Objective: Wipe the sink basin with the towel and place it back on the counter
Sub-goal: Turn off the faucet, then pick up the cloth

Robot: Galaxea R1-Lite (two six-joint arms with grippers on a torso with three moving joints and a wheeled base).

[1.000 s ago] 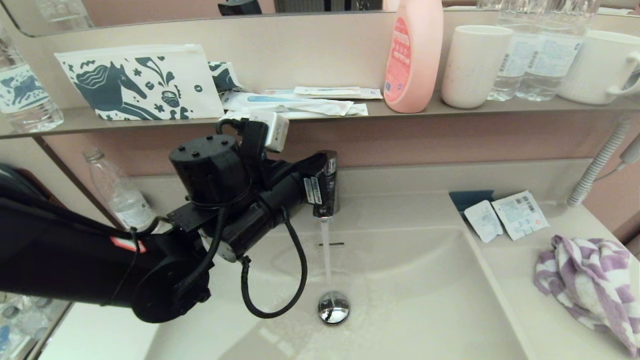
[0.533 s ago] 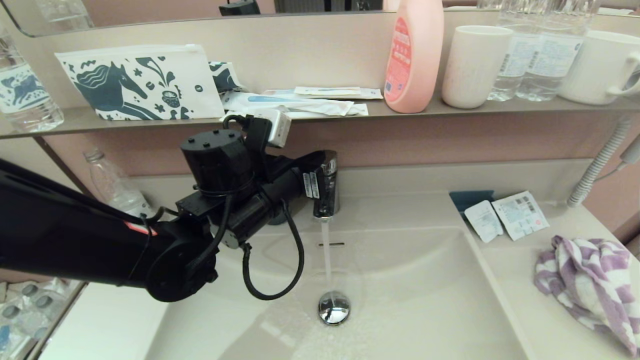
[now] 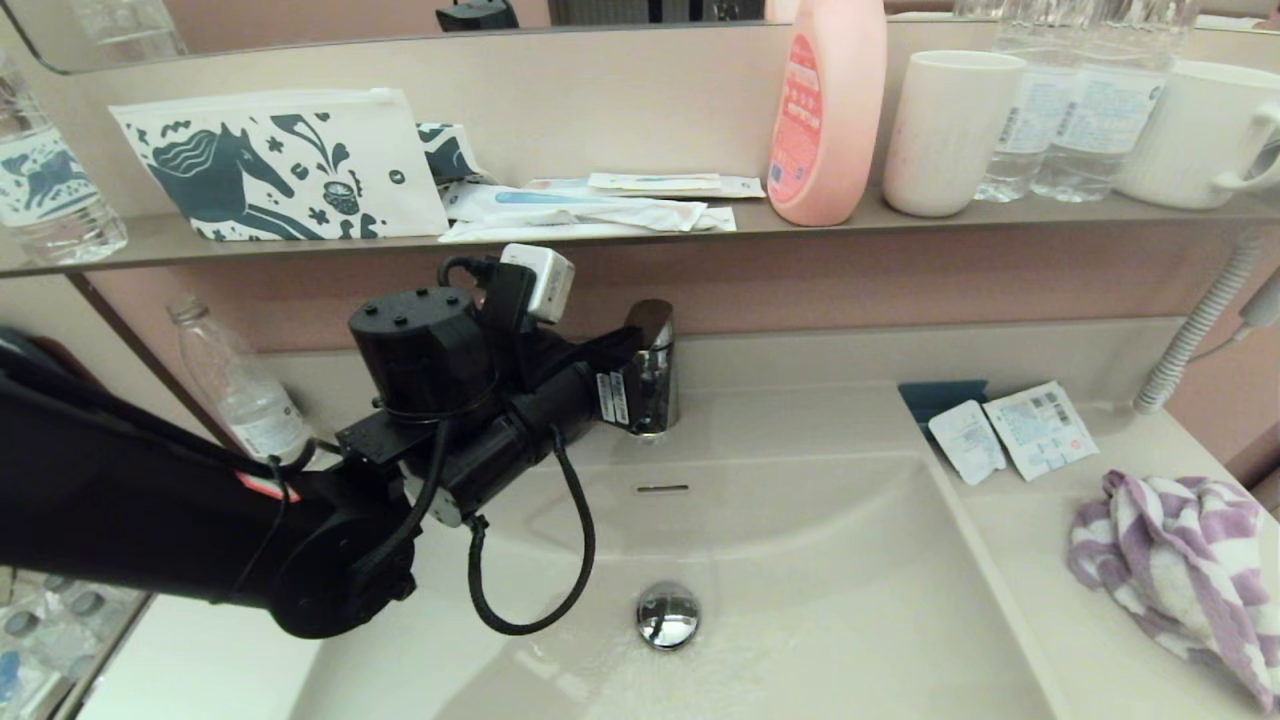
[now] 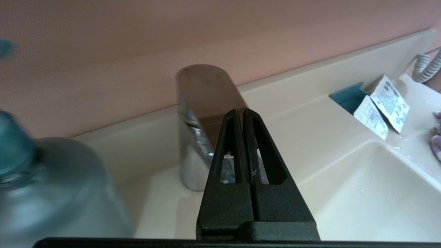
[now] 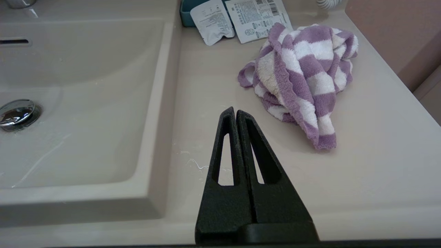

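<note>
A cream counter (image 3: 1040, 620) with a wet sink basin (image 3: 830, 560) fills the lower frame, pink wall behind, a grey-brown shelf (image 3: 640, 232) across the top. One drain plug (image 3: 667, 613) sits at lower centre, one tap (image 3: 650, 365) mid-frame. The shelf holds one horse-print pouch (image 3: 280, 165), one pink bottle (image 3: 828, 110) and two cups (image 3: 950, 130). Two sachets (image 3: 1010, 432) lie right of the basin. The towel (image 3: 1170, 565) lies bunched at lower right. The left gripper (image 4: 240, 113), fingers pressed together and empty, sits at the tap. The right gripper (image 5: 234, 112), likewise closed and empty, hovers near the towel.
</note>
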